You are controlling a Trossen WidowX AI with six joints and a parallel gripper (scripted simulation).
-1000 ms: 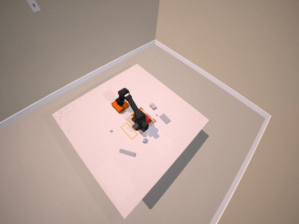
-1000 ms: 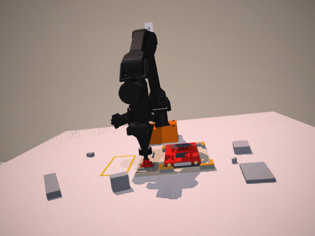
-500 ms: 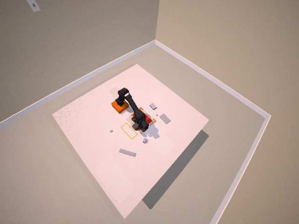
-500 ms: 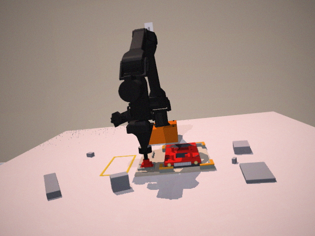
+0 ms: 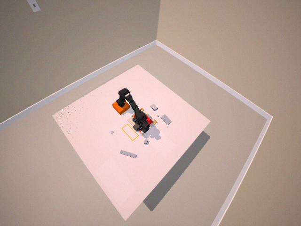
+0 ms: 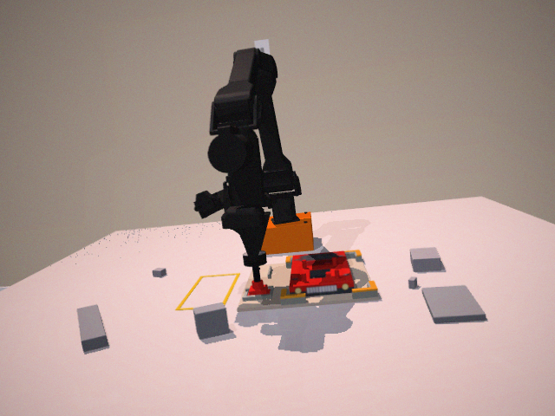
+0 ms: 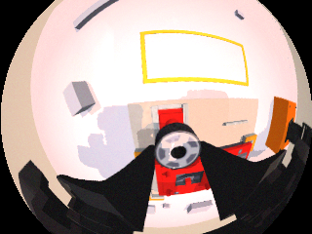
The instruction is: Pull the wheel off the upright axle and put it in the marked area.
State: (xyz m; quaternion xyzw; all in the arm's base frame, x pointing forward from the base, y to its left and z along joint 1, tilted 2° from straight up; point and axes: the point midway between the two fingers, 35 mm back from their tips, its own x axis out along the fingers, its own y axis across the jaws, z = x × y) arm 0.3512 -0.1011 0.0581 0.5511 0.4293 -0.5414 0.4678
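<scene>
The black wheel (image 6: 258, 258) (image 7: 189, 138) with a pale hub is between the fingertips of my gripper (image 6: 255, 256) (image 7: 177, 147), which is shut on it. The wheel is raised well above the red foot (image 6: 258, 289) (image 7: 171, 116) of the upright axle. The thin black axle (image 6: 256, 274) shows directly below the wheel; whether its tip is still inside the hub cannot be told. The marked area, a yellow outline (image 5: 127, 134) (image 6: 219, 275) (image 7: 143, 58), lies on the table beside the board, with nothing inside it.
The tan board (image 6: 280, 270) (image 7: 210, 114) bears the axle's foot and a red toy car (image 6: 320, 274) (image 7: 181, 180) with orange corner pieces. A grey block (image 5: 146, 141) (image 6: 212, 322) (image 7: 79, 97) stands near the outline. A long grey bar (image 5: 128, 154) (image 6: 91, 328) lies farther out.
</scene>
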